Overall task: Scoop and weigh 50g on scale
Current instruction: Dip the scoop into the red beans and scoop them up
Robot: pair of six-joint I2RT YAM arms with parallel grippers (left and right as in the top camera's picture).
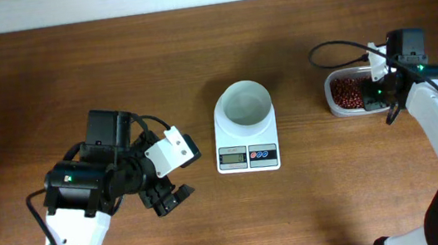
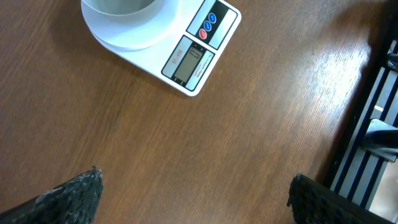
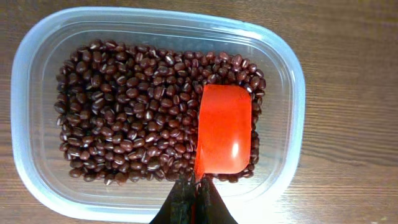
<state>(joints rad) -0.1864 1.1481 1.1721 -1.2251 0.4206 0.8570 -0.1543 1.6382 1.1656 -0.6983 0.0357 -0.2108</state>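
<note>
The table (image 1: 193, 50) carries the scale (image 1: 249, 159) at its centre, display toward the robot, with the white bowl (image 1: 243, 105) on its platform. The left gripper (image 1: 174, 199) hovers left of the scale, fingers spread wide, holding nothing. At the right, the tub (image 3: 37, 50) holds beans (image 3: 124, 112). The right gripper (image 3: 194, 185) pinches the handle of an orange scoop (image 3: 225, 127), whose empty cup rests on the beans.

scale (image 1: 246, 140): white, blue and red buttons (image 1: 262, 154) | beans (image 3: 124, 112): red-brown | scoop (image 3: 225, 127): orange-red | tub (image 3: 37, 62): clear | table (image 1: 192, 42): brown woodgrain
</note>
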